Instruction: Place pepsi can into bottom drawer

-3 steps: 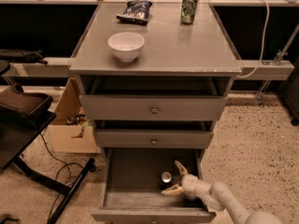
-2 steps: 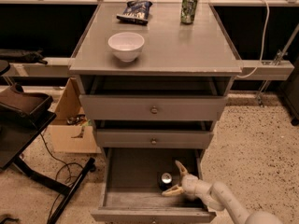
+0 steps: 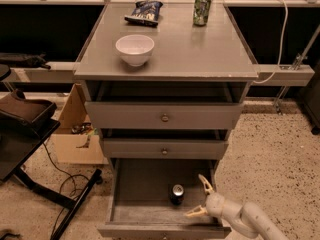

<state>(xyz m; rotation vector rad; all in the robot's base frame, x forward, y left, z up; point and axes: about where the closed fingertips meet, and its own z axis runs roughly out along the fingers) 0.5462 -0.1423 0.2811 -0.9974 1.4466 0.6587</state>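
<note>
The pepsi can (image 3: 177,194) stands upright on the grey floor of the bottom drawer (image 3: 145,184), which is pulled out wide. Only its silver top and dark body show. My gripper (image 3: 198,197) is inside the drawer just right of the can, its two pale fingers spread wide apart. It holds nothing and stands a little apart from the can. The arm comes in from the lower right corner.
On the cabinet top stand a white bowl (image 3: 135,49), a dark chip bag (image 3: 144,12) and a green-and-silver can (image 3: 201,8). The two upper drawers (image 3: 164,116) are slightly open. A cardboard box (image 3: 75,134) and a black chair base (image 3: 30,134) stand to the left.
The gripper has drawn slightly to the right, away from the can, which stays standing on the drawer floor.
</note>
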